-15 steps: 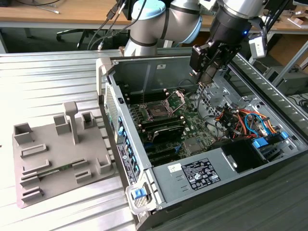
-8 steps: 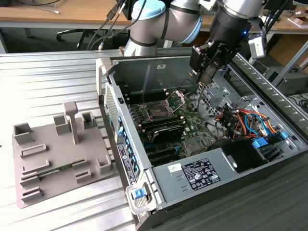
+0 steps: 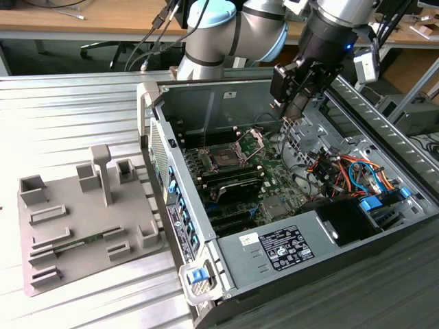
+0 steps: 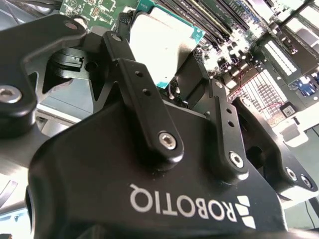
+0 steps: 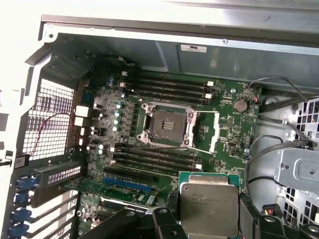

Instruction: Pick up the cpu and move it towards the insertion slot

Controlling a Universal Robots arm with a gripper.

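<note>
**CPU held above the open computer case**

Exterior view: the gripper (image 3: 293,110) hangs over the open computer case (image 3: 288,205), at about 2 o'clock from the insertion slot (image 3: 225,156). The case lies on a ribbed metal table (image 3: 75,110) beside a grey fixture plate (image 3: 82,219); a wooden bench (image 3: 82,27) runs behind.

Second wrist view: the jaws are clamped on the cpu (image 4: 162,42), its pale face between the black fingers (image 4: 142,94).

First wrist view: the cpu (image 5: 209,206) sits at 5 o'clock from the insertion slot (image 5: 167,124), whose bracket stands open on the motherboard (image 5: 224,124).
</note>
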